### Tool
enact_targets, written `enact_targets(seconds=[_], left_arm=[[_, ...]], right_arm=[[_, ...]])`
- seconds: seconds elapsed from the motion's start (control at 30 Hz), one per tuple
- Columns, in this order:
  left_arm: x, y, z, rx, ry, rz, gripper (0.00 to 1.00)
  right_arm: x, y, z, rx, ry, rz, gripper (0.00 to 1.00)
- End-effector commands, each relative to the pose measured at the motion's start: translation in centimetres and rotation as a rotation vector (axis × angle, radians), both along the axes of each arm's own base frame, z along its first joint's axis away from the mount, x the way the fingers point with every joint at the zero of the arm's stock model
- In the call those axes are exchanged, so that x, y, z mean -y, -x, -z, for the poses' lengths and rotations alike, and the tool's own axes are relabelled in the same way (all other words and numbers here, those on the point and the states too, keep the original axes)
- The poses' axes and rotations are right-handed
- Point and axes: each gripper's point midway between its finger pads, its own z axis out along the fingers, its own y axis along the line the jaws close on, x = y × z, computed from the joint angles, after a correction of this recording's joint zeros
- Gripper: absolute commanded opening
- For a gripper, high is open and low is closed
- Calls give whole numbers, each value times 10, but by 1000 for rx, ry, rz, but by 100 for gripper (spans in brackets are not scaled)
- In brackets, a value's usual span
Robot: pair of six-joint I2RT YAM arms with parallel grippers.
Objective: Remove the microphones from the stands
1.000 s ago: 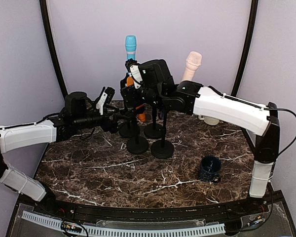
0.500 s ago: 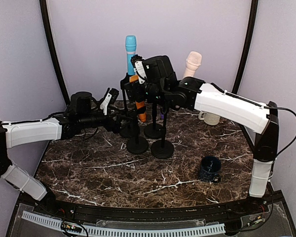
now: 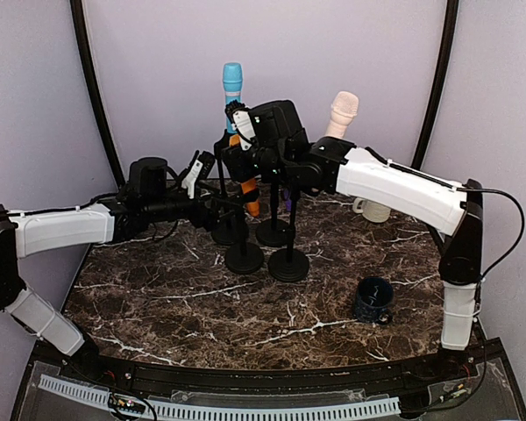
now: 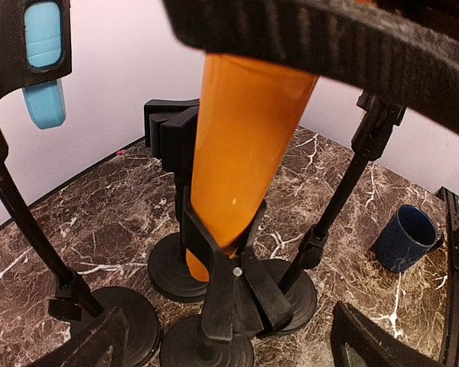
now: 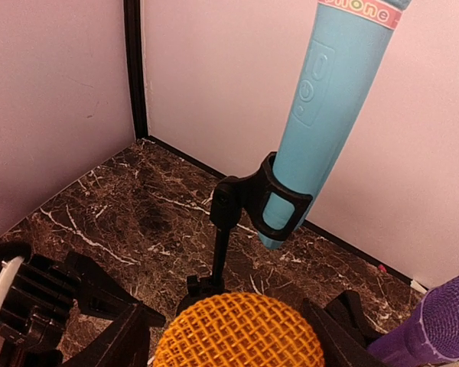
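Note:
An orange microphone [image 4: 245, 130] stands upright in the black clip of a stand [image 4: 229, 283] among several stands at the back of the table. Its orange mesh head [image 5: 237, 336] sits between the fingers of my right gripper [image 3: 243, 132], one finger [image 5: 115, 336] on each side, and that gripper is still closing on the head. My left gripper [image 4: 229, 329] is open, its two fingers [image 4: 92, 344] wide apart on either side of the stand's clip and post without touching them. In the top view the left gripper [image 3: 203, 180] is just left of the stands.
A blue microphone [image 3: 232, 88] is clipped in the stand behind, a cream microphone [image 3: 342, 114] to the right, and a purple microphone [image 5: 444, 321] close beside the orange one. Black round bases [image 3: 288, 263] crowd together. A dark blue mug [image 3: 373, 298] and a white cup [image 3: 375, 210] stand at right.
My right gripper's fingers are closing in on the orange microphone's head. The left arm has reached further right toward the stand, still open.

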Motion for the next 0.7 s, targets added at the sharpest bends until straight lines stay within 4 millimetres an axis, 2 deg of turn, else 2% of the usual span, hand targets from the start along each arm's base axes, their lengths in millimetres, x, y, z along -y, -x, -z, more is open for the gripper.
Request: enact_targets(seconds=[0.0,0.17,0.27,0.43,0.67], left_arm=[[5,-3,-8,34,-10,16,95],[4,-8,-4,42,-33,1,95],[4,-10,-4,51,-45,-5,95],[9,-11,-2,67,-63,4,94],[17,-13,1,177,-189,-63,91]], right_arm=[[-6,0,-17,27,-45,-25,59],[-6,3,-24,34,-57,-35,40],[-6,4,-25,35,-60,-37,34],[-4,4,-25,34,-57,-29,33],[-3,4,-26,37,-54,-18,33]])
